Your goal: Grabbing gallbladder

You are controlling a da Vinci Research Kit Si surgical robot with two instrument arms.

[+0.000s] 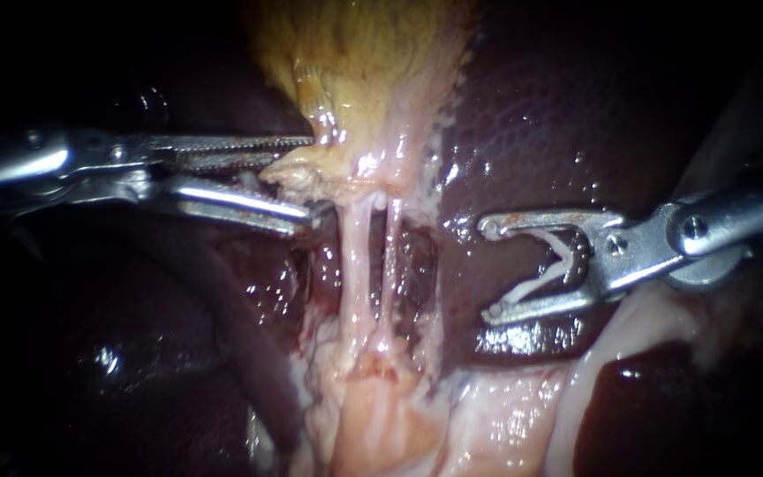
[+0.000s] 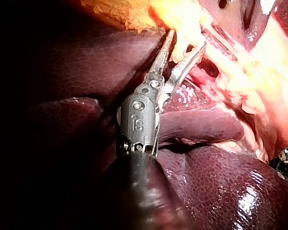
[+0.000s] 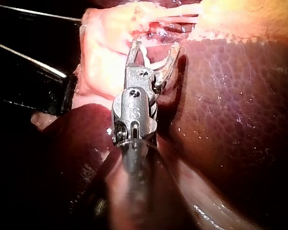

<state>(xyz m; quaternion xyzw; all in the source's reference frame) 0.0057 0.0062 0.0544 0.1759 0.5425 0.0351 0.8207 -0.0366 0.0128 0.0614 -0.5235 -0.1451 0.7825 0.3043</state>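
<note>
The yellowish gallbladder (image 1: 364,53) hangs at the top centre, and two pale tubes (image 1: 357,265) run down from its neck. My left instrument (image 1: 315,177) comes in from the left with its jaws open. A lump of the gallbladder's neck tissue (image 1: 298,172) lies between them, and the jaw tips reach the tissue edge. In the left wrist view the left instrument (image 2: 187,38) has its jaws spread around yellow tissue (image 2: 185,21). My right instrument (image 1: 489,268) stands apart to the right of the tubes, over the liver, jaws wide open. A white strip (image 1: 562,265) sits in their throat, as on the right instrument (image 3: 154,44) in its wrist view.
Dark red liver (image 1: 576,106) surrounds the gallbladder on both sides, and the liver (image 2: 221,191) also lies under the left shaft. Pale fatty tissue (image 1: 381,415) spreads below the tubes. A dark straight-edged object (image 3: 38,72) lies beside the right instrument in its wrist view.
</note>
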